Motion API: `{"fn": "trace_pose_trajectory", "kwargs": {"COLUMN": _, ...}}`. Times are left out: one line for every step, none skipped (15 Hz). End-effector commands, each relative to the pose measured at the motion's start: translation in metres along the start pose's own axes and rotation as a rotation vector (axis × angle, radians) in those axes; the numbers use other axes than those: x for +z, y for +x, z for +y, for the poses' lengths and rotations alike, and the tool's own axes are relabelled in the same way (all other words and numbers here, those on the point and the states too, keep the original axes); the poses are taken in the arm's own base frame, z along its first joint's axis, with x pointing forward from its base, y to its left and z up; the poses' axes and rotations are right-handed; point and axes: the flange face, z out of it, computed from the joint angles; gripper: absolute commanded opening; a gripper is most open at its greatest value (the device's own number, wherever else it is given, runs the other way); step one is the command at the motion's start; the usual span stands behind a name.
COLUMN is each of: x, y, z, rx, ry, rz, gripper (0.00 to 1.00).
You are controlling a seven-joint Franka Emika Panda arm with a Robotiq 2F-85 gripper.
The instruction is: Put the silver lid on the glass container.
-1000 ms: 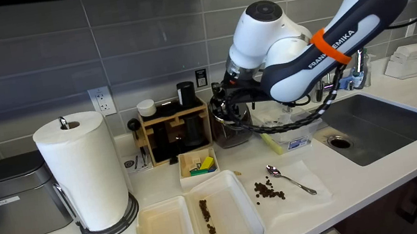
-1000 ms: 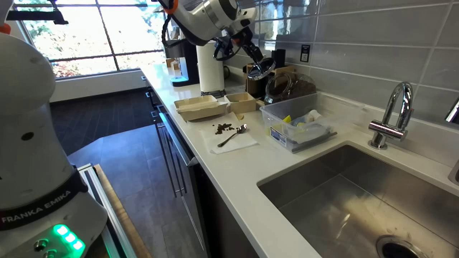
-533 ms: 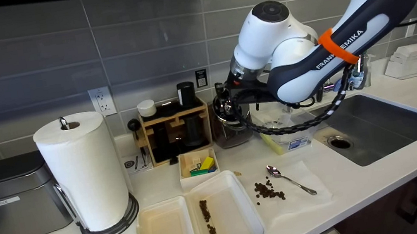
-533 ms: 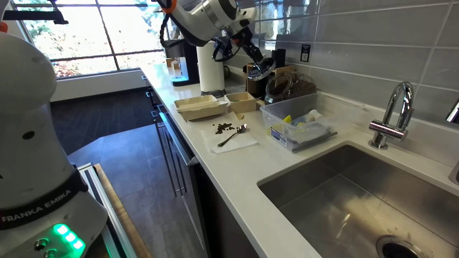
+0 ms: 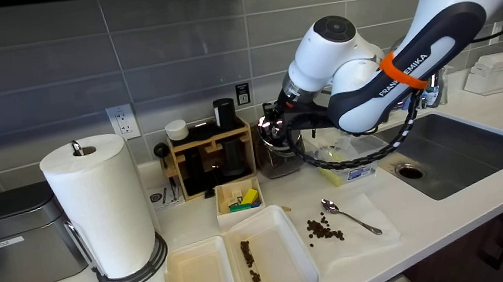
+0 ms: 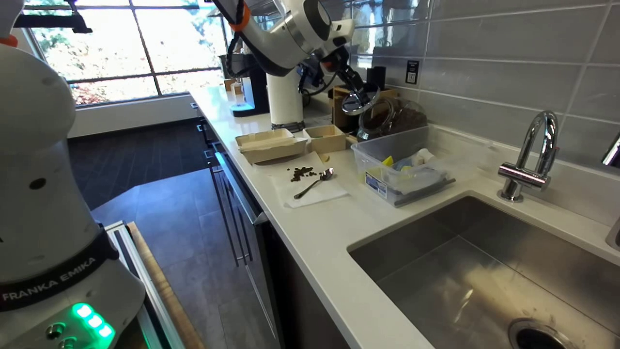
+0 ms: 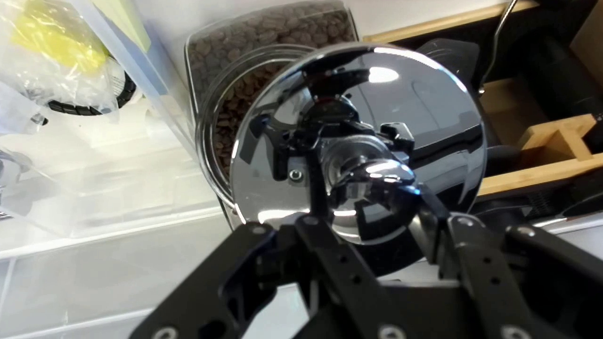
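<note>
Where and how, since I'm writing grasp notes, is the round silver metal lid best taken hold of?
Probably by the shiny rounded metal knob at the centre of the lid, coming from the knobbed side: the knob juts from a wide, smooth face, so jaws could close across it. The black two-fingered gripper holds it there, the lid tilted.

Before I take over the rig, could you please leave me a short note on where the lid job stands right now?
Hand: closed on the silver lid by its knob, holding it tilted, off the counter.
Glass container: on the counter between the wooden rack and the clear bin.
Done: lid picked up and near the container's mouth, overlapping it only partly in the wrist view; I can't tell whether it touches the rim.
Left: line it up with the mouth, seat it, then probably open the hand and back off.
</note>
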Motion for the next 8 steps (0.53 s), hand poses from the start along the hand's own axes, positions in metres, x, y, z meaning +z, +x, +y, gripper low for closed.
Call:
{"fn": "trace_pose_trajectory", "kwargs": {"x": 0.016, "y": 0.002, "z": 0.017, "rx": 0.004, "ry": 0.011, "rz": 0.036, "gripper": 0.21}}
{"fn": "trace_pose_trajectory", "kwargs": {"x": 0.019, "y": 0.002, "z": 0.022, "rx": 0.009, "ry": 0.009, "rz": 0.037, "gripper": 0.21}}
{"fn": "trace_pose_trajectory", "kwargs": {"x": 0.022, "y": 0.001, "z": 0.027, "rx": 0.011, "ry": 0.009, "rz": 0.038, "gripper": 0.21}}
{"fn": "trace_pose_trajectory", "kwargs": {"x": 0.025, "y": 0.002, "z": 0.030, "rx": 0.011, "ry": 0.007, "rz": 0.043, "gripper": 0.21}}
{"fn": "trace_pose_trajectory", "kwargs": {"x": 0.027, "y": 0.001, "z": 0.033, "rx": 0.010, "ry": 0.007, "rz": 0.045, "gripper": 0.21}}
{"fn": "trace_pose_trajectory", "kwargs": {"x": 0.029, "y": -0.001, "z": 0.035, "rx": 0.014, "ry": 0.010, "rz": 0.042, "gripper": 0.21}}
{"fn": "trace_pose_trajectory", "kwargs": {"x": 0.031, "y": -0.001, "z": 0.037, "rx": 0.013, "ry": 0.011, "rz": 0.044, "gripper": 0.21}}
{"fn": "trace_pose_trajectory", "kwargs": {"x": 0.033, "y": -0.002, "z": 0.039, "rx": 0.014, "ry": 0.011, "rz": 0.044, "gripper": 0.21}}
